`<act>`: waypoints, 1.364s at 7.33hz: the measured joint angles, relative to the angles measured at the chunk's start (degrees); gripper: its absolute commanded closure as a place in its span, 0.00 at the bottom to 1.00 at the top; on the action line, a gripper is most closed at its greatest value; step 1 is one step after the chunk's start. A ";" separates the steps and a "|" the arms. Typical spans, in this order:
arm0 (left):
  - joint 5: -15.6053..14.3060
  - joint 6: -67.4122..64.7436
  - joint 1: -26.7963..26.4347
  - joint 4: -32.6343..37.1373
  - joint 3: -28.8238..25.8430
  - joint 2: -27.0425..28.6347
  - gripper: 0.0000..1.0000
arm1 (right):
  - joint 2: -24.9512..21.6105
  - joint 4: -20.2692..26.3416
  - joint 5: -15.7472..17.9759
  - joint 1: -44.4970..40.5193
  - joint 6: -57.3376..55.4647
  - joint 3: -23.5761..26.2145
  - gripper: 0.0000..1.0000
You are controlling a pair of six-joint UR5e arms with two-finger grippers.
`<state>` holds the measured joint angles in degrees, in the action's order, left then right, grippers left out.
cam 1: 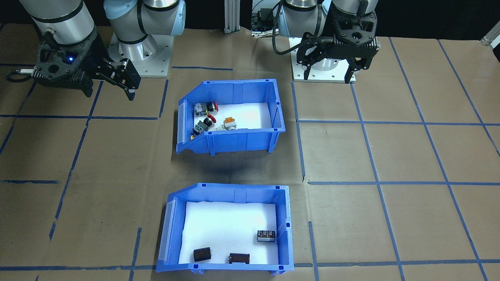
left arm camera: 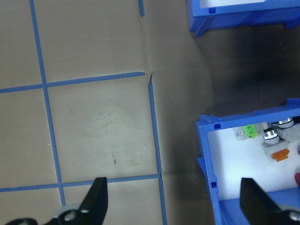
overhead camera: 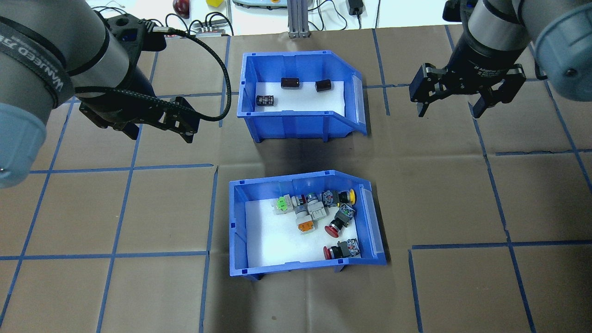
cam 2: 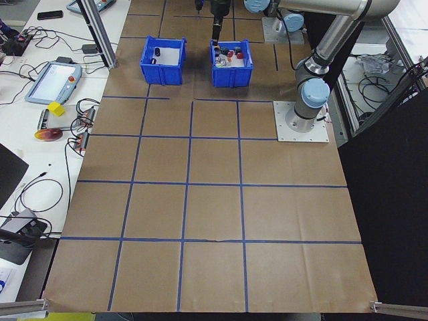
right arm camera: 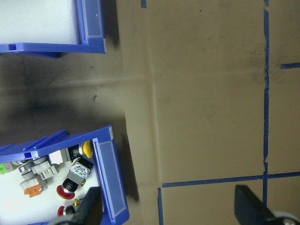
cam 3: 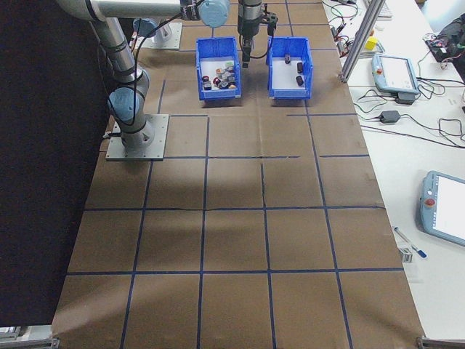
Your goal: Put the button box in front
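The left gripper (overhead camera: 159,121) hangs spread and empty above bare table (overhead camera: 115,208), left of the bins; the button box (overhead camera: 240,240) sits untouched in the nearer row, directly in front of the other bin (overhead camera: 296,124); the right gripper (overhead camera: 451,104) hovers spread and empty. Nothing is gripped yet; next, I judge, one arm must reach the box's wall.
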<state>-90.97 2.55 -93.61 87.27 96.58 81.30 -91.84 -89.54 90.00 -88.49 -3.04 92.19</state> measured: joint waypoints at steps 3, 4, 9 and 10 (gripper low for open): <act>0.00 0.08 -0.05 0.00 0.18 0.00 0.01 | -0.01 0.06 0.00 -0.04 0.04 0.14 0.00; 0.00 0.10 -0.04 0.00 0.28 0.00 0.01 | -0.01 0.07 0.00 -0.07 0.05 0.16 0.00; 0.06 0.10 -0.02 0.00 0.54 0.00 0.01 | 0.14 -0.13 0.01 -0.10 0.46 0.05 0.00; 0.04 0.07 -0.04 0.00 0.61 0.00 0.01 | 0.55 -0.44 0.00 -0.10 1.39 -0.08 0.00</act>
<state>-90.92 2.62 -93.66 87.28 97.19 81.30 -91.29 -89.98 90.00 -88.59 -1.64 92.10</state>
